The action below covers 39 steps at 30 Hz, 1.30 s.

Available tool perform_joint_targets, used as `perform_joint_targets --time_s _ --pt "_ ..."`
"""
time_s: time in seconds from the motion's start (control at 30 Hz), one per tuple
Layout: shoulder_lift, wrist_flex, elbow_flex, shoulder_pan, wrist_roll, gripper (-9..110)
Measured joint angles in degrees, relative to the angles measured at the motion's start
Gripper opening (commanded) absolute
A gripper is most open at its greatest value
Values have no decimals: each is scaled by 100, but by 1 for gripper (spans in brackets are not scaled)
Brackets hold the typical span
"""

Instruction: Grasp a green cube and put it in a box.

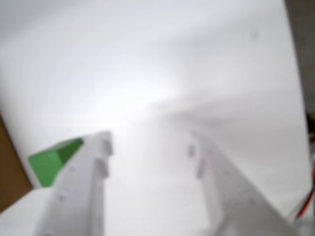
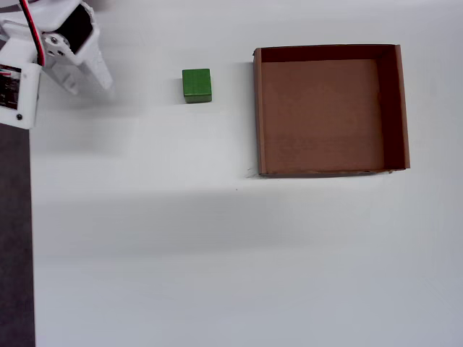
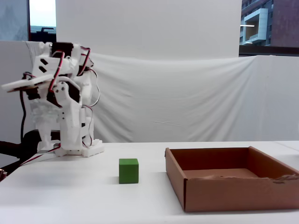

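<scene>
Progress: nothing done yet, I'd say; the green cube [image 2: 197, 85] sits untouched on the white tabletop [image 2: 217, 253], outside the box [image 2: 258, 108].
Cube position: just off the box's left wall in the overhead view, with a clear gap between them.
Box: empty, bare brown floor.
Left to do: reach, grip, lift, carry over the wall, let go.
Arm [image 3: 58, 107]: folded back over its base, well away from the box, on the cube's far side.
Jaws: spread wide in the wrist view, gripper [image 1: 147, 142] holding nothing, cube peeking past one finger.
</scene>
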Motion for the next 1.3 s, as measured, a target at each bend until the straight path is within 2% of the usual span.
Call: perform_joint_targets --time_s 0.5,1.3 --pt "-2830 1415 -2153 -1556 -246 21" --pt "-4764 1521 -3929 -2320 -167 21"
